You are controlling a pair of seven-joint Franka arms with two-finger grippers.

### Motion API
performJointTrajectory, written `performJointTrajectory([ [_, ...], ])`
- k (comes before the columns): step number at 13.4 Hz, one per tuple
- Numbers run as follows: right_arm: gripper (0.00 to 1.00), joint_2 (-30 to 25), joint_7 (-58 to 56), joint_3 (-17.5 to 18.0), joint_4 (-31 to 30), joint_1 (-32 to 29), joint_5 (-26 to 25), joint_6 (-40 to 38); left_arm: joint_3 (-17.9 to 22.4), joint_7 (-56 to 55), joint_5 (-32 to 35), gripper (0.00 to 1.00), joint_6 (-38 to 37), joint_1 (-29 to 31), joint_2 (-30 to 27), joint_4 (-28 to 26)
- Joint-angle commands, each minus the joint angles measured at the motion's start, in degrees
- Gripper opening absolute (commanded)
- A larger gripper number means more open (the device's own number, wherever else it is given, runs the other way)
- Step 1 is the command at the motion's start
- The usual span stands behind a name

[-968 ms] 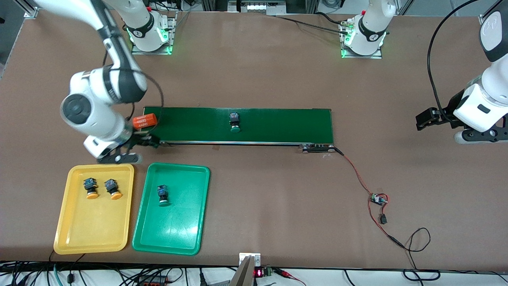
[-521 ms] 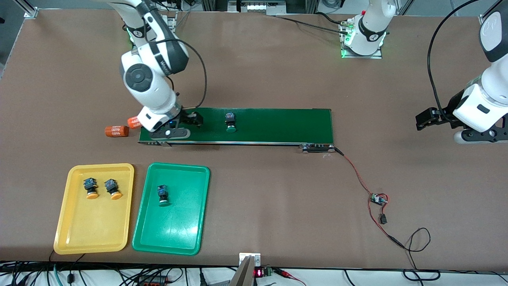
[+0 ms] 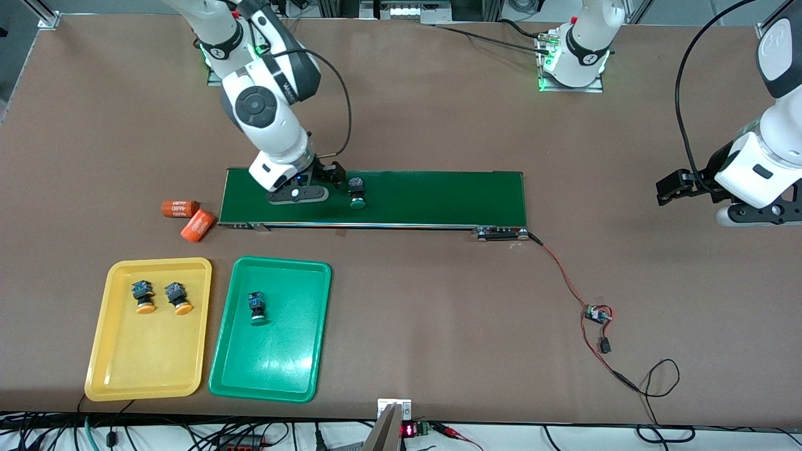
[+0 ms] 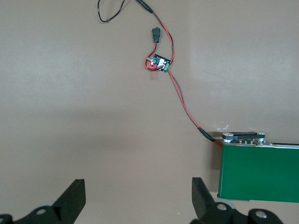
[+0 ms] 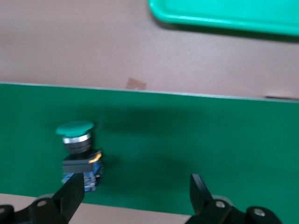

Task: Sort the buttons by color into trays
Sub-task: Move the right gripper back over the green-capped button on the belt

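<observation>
Green-capped button (image 3: pixel 357 193) lies on conveyor belt (image 3: pixel 438 197), toward the right arm's end. Right gripper (image 3: pixel 326 181) over belt just beside it, fingers spread, apparently holding nothing. Left gripper (image 4: pixel 138 200) waits, open, empty.

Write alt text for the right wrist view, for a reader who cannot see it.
The open right gripper hangs over the dark-green conveyor belt, where a green-capped button lies on its side near one fingertip. Bare brown table lies past the belt, with an edge of the green tray at the frame's border.
</observation>
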Motion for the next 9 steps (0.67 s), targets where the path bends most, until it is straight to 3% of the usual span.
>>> performJointTrajectory([
  [1, 1.0, -0.3, 2.6, 0.1, -2.7, 1.5, -2.0, 2.7, -0.4, 1.1, 1.0, 1.0, -0.3, 0.4, 0.4, 1.1],
  [6, 1.0, 2.2, 9.9, 0.2, -2.6, 3.0, -8.8, 3.0, -0.4, 1.1, 1.0, 1.0, -0.4, 0.4, 0.4, 1.0],
  [9, 1.0, 2.9, 11.3, 0.8, -2.5, 3.0, -9.8, 3.4, -0.4, 1.1, 1.0, 1.0, -0.5, 0.4, 0.4, 1.0],
])
